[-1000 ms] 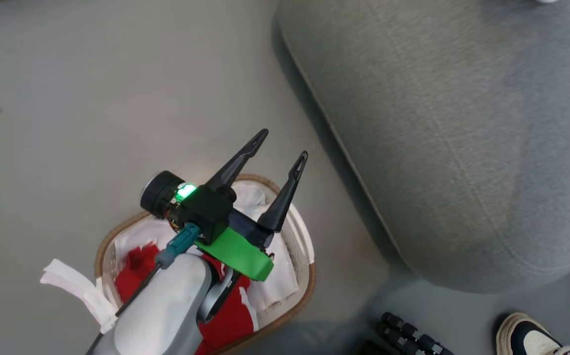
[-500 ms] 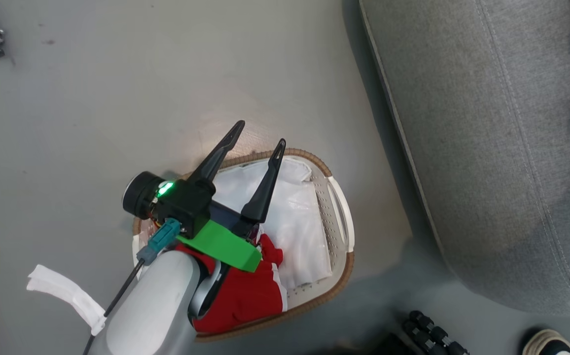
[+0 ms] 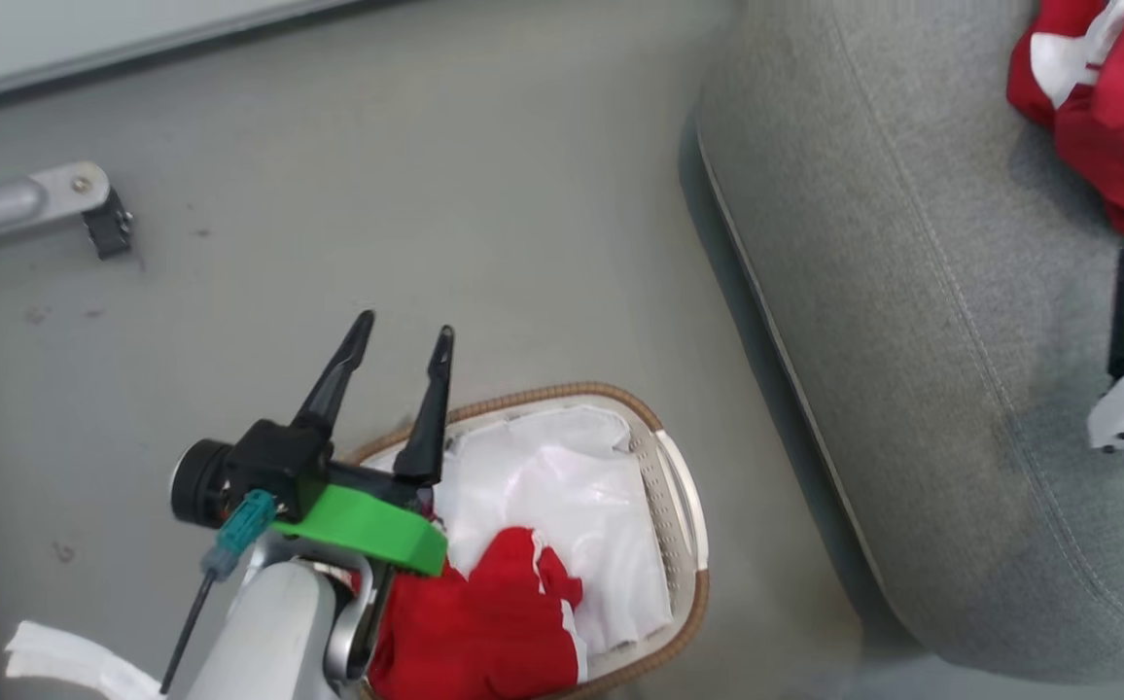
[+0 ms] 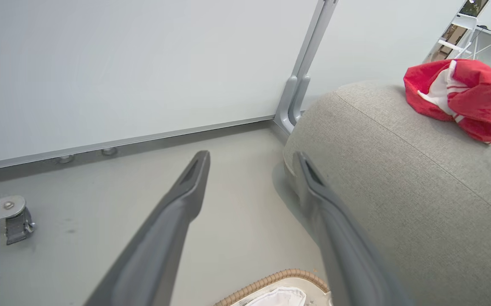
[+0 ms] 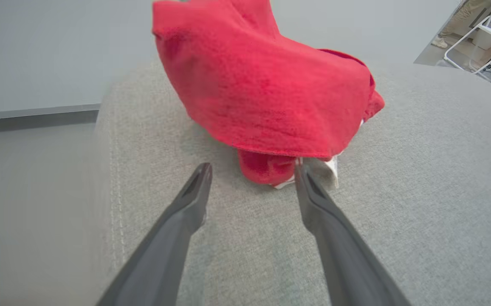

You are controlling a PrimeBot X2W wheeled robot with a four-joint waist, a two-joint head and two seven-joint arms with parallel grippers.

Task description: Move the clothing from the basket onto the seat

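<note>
In my right wrist view, right gripper [image 5: 252, 168] gaping at clothing [image 5: 266, 85] on the seat [image 5: 419, 212]; in my head view, left gripper [image 3: 404, 326] splayed, empty, above the basket's [image 3: 562, 392] rim; grey floor [image 3: 426, 194].

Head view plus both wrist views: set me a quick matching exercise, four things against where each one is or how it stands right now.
1. bright red garment with white stripes
2. red garment with white trim
3. left gripper
4. right gripper

A. open, over the rim of the white perforated plastic basket with brown woven band
B. lying in that basket on the white liner
C. open, over the light grey upholstered seat cushion
D. heaped on that cushion

Pairs: 1-D, 2-B, 3-A, 4-C.
</note>
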